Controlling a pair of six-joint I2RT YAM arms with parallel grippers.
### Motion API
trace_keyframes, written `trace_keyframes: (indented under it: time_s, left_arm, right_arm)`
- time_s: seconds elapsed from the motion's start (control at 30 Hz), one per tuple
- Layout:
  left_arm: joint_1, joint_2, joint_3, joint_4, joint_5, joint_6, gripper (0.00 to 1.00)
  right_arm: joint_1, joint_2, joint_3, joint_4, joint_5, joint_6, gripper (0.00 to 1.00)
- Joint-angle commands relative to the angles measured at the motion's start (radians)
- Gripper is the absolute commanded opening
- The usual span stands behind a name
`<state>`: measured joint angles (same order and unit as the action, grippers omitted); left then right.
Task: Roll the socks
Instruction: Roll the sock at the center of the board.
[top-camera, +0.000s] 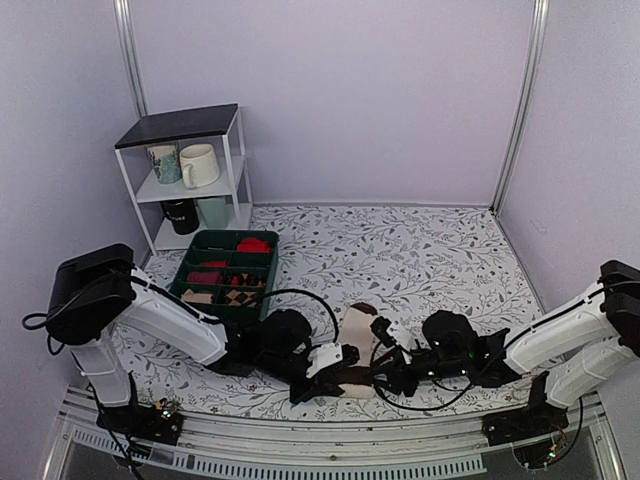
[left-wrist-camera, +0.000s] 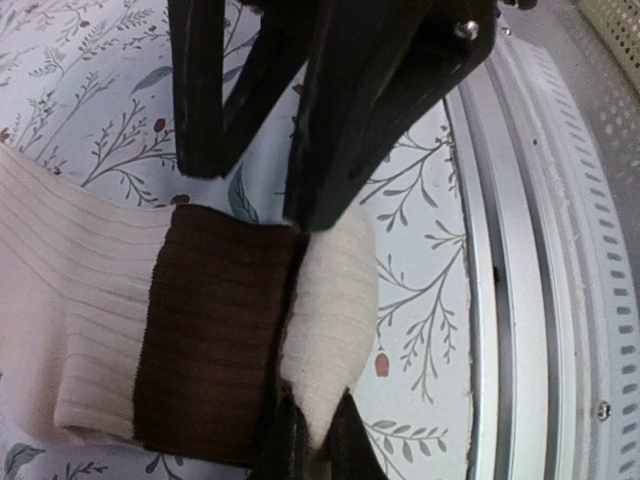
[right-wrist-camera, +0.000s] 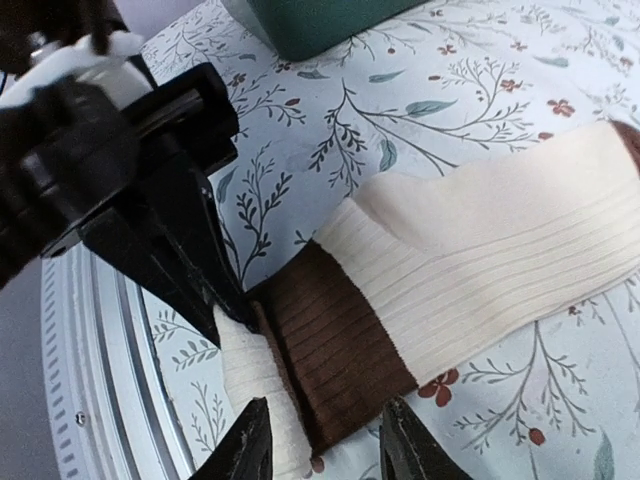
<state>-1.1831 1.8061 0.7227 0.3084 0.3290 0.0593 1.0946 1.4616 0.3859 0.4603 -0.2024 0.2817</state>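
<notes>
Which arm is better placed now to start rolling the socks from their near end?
Left. The left hand is shut on the cream tip of the socks, beside the dark band, so it could probably start turning that end over. The right hand stands open around the same end and grips nothing.

The socks (left-wrist-camera: 90, 300) run off the left wrist view's left edge, cut short.

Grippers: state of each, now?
Left gripper: shut on the socks, at the cream end.
Right gripper: open, fingers either side of the same end.
</notes>
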Motion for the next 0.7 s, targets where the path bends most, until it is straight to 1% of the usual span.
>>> trace_keyframes:
  time_s: [0.0,0.1,0.17,0.2,0.4,0.67]
  left_arm:
    - [0.012,0.075,-0.012,-0.269,0.083,-0.073,0.00]
    - [0.034,0.094,-0.003,-0.276,0.118,-0.106,0.00]
    - [0.046,0.108,0.003,-0.285,0.130,-0.120,0.00]
    - [0.050,0.113,0.003,-0.285,0.135,-0.126,0.00]
    - [0.062,0.119,-0.005,-0.276,0.153,-0.144,0.00]
    - [0.066,0.126,-0.006,-0.270,0.165,-0.150,0.00]
  right_arm:
    - [0.059,-0.097,-0.091,0.083,0.186,-0.134,0.38]
    - [0.147,-0.087,-0.135,0.187,0.254,-0.240,0.38]
    - [0.195,-0.067,-0.126,0.197,0.290,-0.318,0.38]
    - [0.208,-0.054,-0.119,0.199,0.294,-0.331,0.38]
    - [0.250,0.016,-0.075,0.179,0.333,-0.394,0.38]
    - [0.257,0.094,-0.032,0.163,0.318,-0.410,0.38]
